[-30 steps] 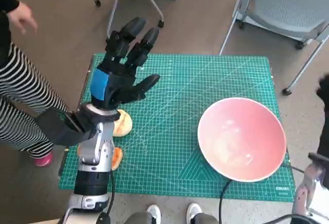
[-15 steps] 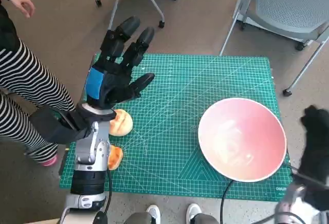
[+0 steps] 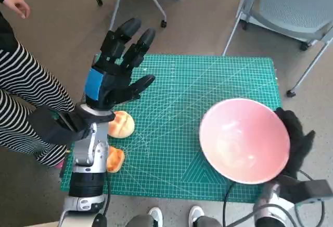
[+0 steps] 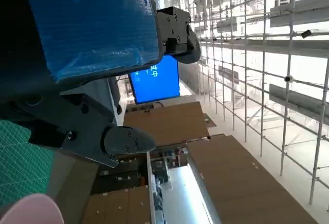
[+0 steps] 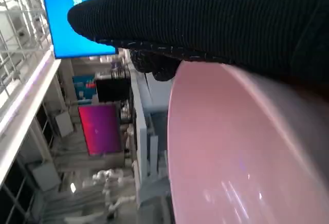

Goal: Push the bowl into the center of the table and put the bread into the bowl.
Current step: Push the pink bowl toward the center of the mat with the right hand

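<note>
the pink bowl (image 3: 244,140) sits near the tabletop's (image 3: 208,76) right edge, and the gloved right robot hand (image 3: 295,138) presses its outer rim, holding nothing, seemingly placed to shove it toward the center. the left robot hand (image 3: 117,71) hovers spread wide and empty above the bread (image 3: 120,124) at the left edge, likely waiting to pick it up.

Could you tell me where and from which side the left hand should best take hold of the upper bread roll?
Probably across its rounded sides, coming straight down from above. The bread roll lies flat on the green mat, domed top up, so nothing offers an edge or handle. The left hand hovers open just above and beyond it. A second piece lies nearer the robot, apart from it.
</note>
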You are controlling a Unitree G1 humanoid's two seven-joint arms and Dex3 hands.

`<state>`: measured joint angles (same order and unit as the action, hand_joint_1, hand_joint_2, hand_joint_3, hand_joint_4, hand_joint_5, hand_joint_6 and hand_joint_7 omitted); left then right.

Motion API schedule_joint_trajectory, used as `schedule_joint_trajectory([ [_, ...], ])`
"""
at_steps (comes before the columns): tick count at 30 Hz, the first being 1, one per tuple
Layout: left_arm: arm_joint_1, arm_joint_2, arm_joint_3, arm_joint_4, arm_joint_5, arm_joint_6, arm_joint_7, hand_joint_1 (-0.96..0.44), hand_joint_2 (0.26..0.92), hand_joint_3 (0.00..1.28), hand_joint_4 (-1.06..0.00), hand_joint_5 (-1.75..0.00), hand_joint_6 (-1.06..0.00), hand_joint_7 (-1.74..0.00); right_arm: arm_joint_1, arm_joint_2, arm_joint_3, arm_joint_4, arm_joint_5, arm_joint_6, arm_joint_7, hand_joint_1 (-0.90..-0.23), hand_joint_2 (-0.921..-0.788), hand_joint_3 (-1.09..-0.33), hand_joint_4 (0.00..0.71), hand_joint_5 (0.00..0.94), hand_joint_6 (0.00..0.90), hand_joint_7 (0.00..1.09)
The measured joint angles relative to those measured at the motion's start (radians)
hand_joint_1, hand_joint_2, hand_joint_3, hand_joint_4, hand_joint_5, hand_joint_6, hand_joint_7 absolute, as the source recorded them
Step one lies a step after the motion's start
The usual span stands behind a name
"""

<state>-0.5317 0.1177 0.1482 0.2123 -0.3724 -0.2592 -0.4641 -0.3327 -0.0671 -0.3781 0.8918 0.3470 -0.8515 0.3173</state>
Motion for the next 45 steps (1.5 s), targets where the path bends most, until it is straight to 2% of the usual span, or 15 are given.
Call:
schedule_joint_trajectory([
  [5, 0.001, 0.008, 0.009, -0.008, -0.008, 0.010, -0.004, -0.14, 0.914, 0.26, -0.24, 0.00, 0.00, -0.59, -0.025, 0.021, 0.030, 0.004, 0.000, 0.027, 0.009, -0.597, -0.921, -0.825, 0.164, 0.017, 0.087, 0.46],
  [16, 0.015, 0.030, 0.022, -0.050, -0.021, 0.031, -0.003, -0.14, 0.921, 0.24, -0.24, 0.00, -0.02, -0.62, -0.077, 0.049, 0.060, -0.008, 0.005, 0.105, 0.032, -0.593, -0.921, -0.831, 0.159, 0.009, 0.085, 0.46],
  [30, 0.065, 0.037, 0.026, -0.104, -0.020, 0.042, 0.025, -0.14, 0.921, 0.24, -0.23, 0.00, 0.00, -0.63, -0.209, 0.074, 0.064, 0.020, 0.010, 0.163, 0.048, -0.610, -0.921, -0.814, 0.144, 0.000, 0.069, 0.46],
  [37, 0.083, 0.039, 0.026, -0.133, -0.017, 0.046, 0.043, -0.13, 0.921, 0.25, -0.22, 0.00, 0.00, -0.62, -0.269, 0.090, 0.071, 0.064, 0.001, 0.177, 0.047, -0.600, -0.921, -0.831, 0.136, 0.000, 0.072, 0.47],
  [45, 0.099, 0.040, 0.026, -0.153, -0.017, 0.049, 0.057, -0.13, 0.921, 0.25, -0.21, 0.00, 0.00, -0.62, -0.338, 0.090, 0.079, 0.131, -0.009, 0.192, 0.030, -0.591, -0.921, -0.839, 0.133, 0.000, 0.056, 0.48],
])
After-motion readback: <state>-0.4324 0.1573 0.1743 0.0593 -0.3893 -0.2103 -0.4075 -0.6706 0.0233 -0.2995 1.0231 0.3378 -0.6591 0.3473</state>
